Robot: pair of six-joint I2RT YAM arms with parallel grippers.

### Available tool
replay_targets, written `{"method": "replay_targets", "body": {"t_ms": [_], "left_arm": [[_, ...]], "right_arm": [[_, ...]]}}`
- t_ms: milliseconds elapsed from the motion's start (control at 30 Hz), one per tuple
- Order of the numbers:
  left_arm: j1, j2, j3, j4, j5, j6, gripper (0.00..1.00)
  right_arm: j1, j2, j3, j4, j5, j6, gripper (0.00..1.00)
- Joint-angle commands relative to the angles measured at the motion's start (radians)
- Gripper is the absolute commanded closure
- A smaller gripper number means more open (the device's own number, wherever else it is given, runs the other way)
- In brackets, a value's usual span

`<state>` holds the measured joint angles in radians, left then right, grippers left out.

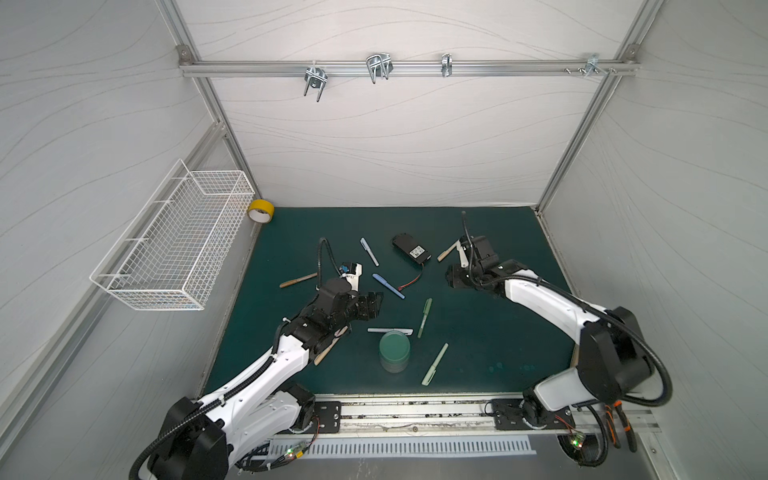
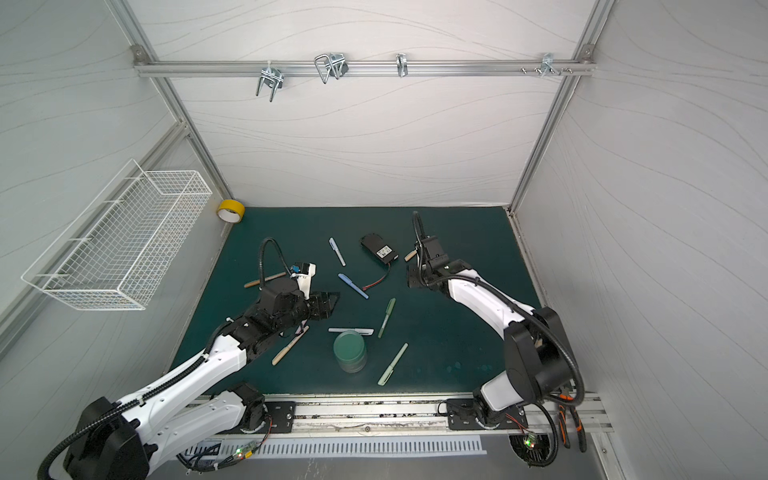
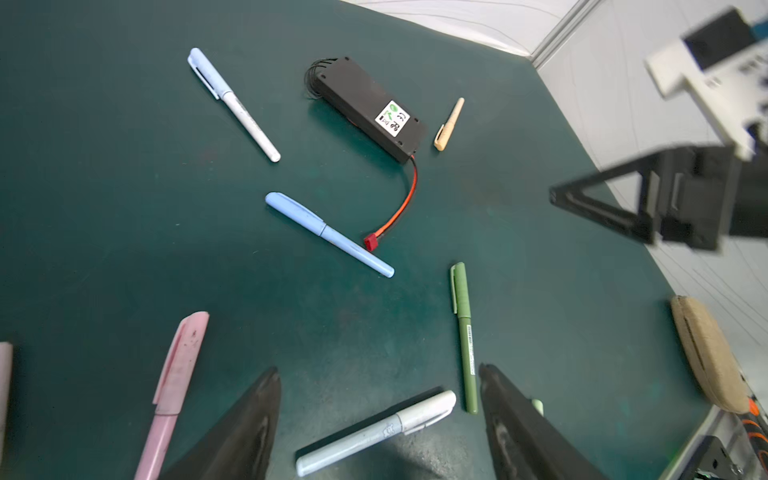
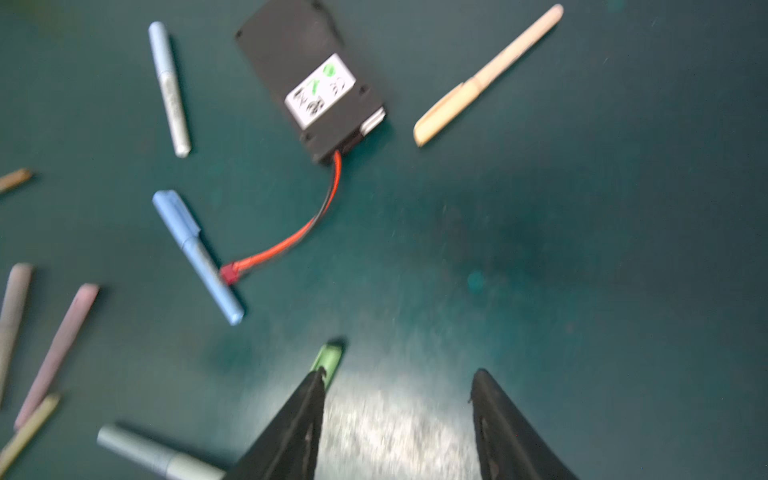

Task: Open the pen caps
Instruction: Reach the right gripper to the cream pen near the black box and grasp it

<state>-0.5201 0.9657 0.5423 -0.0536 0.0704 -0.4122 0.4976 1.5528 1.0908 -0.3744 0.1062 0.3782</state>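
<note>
The left hand [image 3: 379, 372] hangs over the green tabletop [image 3: 124, 187] with its two dark fingers [image 3: 249, 428] spread wide, gripping nothing. Under the gap between them lies a pale blue pen [image 3: 353, 446], its white cap [image 3: 428, 409] on and pointing toward one finger. An olive green pen [image 3: 464, 336] lies just beside that finger's tip and runs away from the hand. A pink pen [image 3: 174, 390] lies outside the other finger. Farther ahead of this hand lie a blue pen [image 3: 328, 232], then a white pen with a pale blue cap [image 3: 232, 102], and a black battery pack [image 3: 368, 108]. The plug of the pack's red wire [image 3: 405, 199] touches the blue pen. A tan pen [image 3: 449, 124] lies just beyond the pack. Each of these pens has its cap on.

The right hand [image 4: 399, 374] is about half open, with only bare tabletop between its fingers. The olive green pen's cap end shows right at one fingertip, but the picture is too blurred to tell whether they touch. The battery pack and the tan pen lie ahead of this hand. In both top views the two hands are well apart, with the blue pen between them.
</note>
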Motion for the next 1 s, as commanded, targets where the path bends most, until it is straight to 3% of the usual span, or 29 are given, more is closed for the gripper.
{"method": "replay_targets", "body": {"t_ms": [0, 233, 500, 800, 967], "left_arm": [[-0.004, -0.010, 0.031, 0.050, 0.030, 0.004, 0.24], [-0.005, 0.001, 0.019, 0.062, 0.048, -0.001, 0.24], [-0.005, 0.057, 0.042, 0.055, 0.062, 0.010, 0.24], [-0.005, 0.075, 0.048, 0.053, 0.076, 0.010, 0.25], [-0.006, 0.066, 0.044, 0.054, 0.069, 0.012, 0.25]], "right_arm": [[-0.053, 0.110, 0.129, -0.074, 0.036, 0.041, 0.42], [-0.142, 0.380, 0.412, -0.164, 0.035, 0.130, 0.41], [-0.168, 0.630, 0.667, -0.210, 0.048, 0.227, 0.47], [-0.170, 0.751, 0.779, -0.223, 0.071, 0.291, 0.49], [-0.170, 0.783, 0.804, -0.212, 0.072, 0.308, 0.56]]}}
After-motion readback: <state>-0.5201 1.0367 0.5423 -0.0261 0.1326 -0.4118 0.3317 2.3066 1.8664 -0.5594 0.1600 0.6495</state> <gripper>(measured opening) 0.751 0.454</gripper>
